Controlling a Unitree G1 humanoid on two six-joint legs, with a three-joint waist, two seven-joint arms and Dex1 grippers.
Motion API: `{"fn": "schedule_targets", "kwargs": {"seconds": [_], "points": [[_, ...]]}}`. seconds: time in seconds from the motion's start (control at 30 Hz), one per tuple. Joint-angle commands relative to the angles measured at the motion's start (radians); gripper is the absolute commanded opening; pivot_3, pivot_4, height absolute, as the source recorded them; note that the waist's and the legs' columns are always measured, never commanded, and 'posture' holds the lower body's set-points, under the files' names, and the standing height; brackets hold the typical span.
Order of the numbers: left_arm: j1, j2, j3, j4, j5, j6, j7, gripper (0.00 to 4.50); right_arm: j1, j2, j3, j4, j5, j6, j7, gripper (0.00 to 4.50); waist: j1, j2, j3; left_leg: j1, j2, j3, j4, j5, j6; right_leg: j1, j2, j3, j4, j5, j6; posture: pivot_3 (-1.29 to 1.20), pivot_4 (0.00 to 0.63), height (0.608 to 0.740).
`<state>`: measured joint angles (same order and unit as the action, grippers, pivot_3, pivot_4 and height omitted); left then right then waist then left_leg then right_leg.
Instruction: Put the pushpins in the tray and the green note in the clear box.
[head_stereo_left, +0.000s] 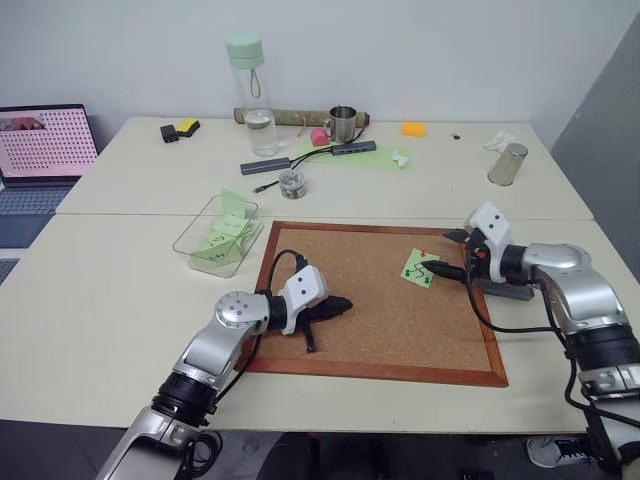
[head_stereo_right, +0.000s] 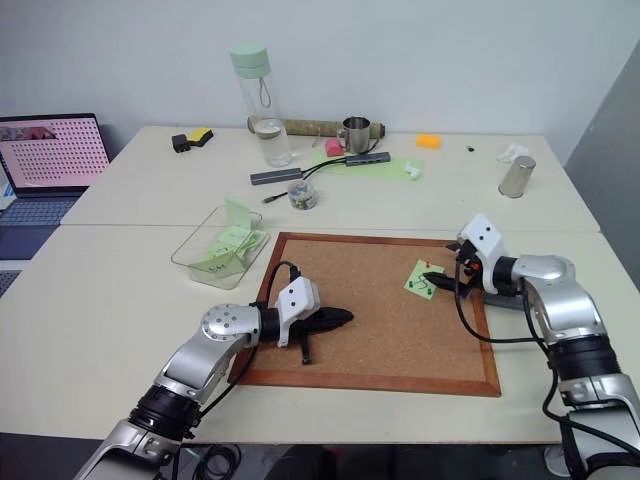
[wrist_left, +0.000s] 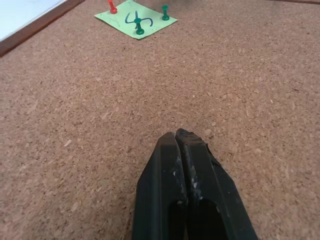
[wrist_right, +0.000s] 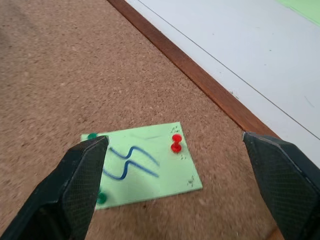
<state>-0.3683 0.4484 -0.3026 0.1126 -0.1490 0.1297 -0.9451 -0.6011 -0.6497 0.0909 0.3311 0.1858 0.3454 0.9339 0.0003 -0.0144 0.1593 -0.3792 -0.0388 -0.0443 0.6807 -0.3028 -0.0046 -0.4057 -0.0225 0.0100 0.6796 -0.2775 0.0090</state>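
The green note (head_stereo_left: 420, 267) lies pinned on the right part of the corkboard (head_stereo_left: 380, 330). A red pushpin (wrist_right: 176, 142) and two dark green pushpins (wrist_right: 101, 198) stick in it. My right gripper (head_stereo_left: 440, 252) hovers open just over the note's right edge, its fingers (wrist_right: 85, 175) straddling the note. My left gripper (head_stereo_left: 340, 305) is shut and empty, low over the board's left half, pointing toward the note (wrist_left: 136, 19). The clear box (head_stereo_left: 218, 235) stands left of the board with pale green papers inside. The dark grey tray (head_stereo_left: 508, 291) sits right of the board, mostly hidden under my right arm.
At the back stand a tall bottle with a mint cap (head_stereo_left: 250, 85), a small glass jar (head_stereo_left: 292, 182), a metal mug (head_stereo_left: 341, 123), a steel cup (head_stereo_left: 508, 163) and a long pale green sheet (head_stereo_left: 345, 157). A laptop (head_stereo_left: 40, 150) is at the far left.
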Motion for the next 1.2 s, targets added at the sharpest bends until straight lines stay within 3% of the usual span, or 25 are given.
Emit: {"fn": "schedule_targets", "kwargs": {"seconds": [0.03,0.17,0.27,0.6,0.8,1.2], "points": [[0.022,0.006,-0.003,0.015,0.037,0.010,0.020,0.03,-0.050,0.027,-0.003,0.085,-0.031,-0.076,-0.010,4.50,0.000,0.000,0.000,0.000,0.000,0.000,0.000,0.000,0.000,0.000,0.000,0.000,0.000,0.000,0.000,0.00,0.150,0.740],[0.037,0.010,-0.003,-0.007,0.036,0.021,0.022,0.00,-0.073,0.058,-0.012,0.167,-0.050,-0.128,-0.027,4.05,-0.001,0.000,0.000,0.000,0.000,0.000,0.000,0.000,0.000,0.000,0.000,0.000,0.000,0.000,0.000,0.00,0.150,0.740],[0.046,0.012,-0.005,-0.020,0.034,0.032,0.026,0.00,-0.080,0.076,-0.024,0.203,-0.050,-0.146,-0.039,3.29,-0.002,0.000,0.000,0.000,0.000,0.000,0.000,0.000,0.000,0.000,0.000,0.000,0.000,0.000,0.000,0.00,0.150,0.740],[0.052,0.008,-0.006,-0.035,0.032,0.054,0.031,0.00,-0.083,0.100,-0.030,0.231,-0.041,-0.166,-0.046,1.48,-0.003,0.001,-0.001,0.000,0.000,0.000,0.000,0.000,0.000,0.000,0.000,0.000,0.001,0.000,0.000,0.00,0.150,0.740],[0.062,0.009,-0.004,-0.042,0.029,0.064,0.034,0.00,-0.083,0.106,-0.039,0.228,-0.032,-0.156,-0.033,0.12,-0.003,0.001,-0.001,0.000,0.000,0.000,0.000,0.000,0.000,0.000,0.000,0.000,0.001,0.000,0.000,0.00,0.150,0.740],[0.080,0.018,-0.008,-0.049,0.032,0.092,0.029,0.00,-0.077,0.125,-0.114,0.150,0.059,-0.044,-0.025,0.04,-0.003,0.001,-0.001,0.000,0.000,0.000,0.000,0.000,0.000,0.000,0.000,0.000,0.001,0.000,0.000,0.00,0.150,0.740]]}}
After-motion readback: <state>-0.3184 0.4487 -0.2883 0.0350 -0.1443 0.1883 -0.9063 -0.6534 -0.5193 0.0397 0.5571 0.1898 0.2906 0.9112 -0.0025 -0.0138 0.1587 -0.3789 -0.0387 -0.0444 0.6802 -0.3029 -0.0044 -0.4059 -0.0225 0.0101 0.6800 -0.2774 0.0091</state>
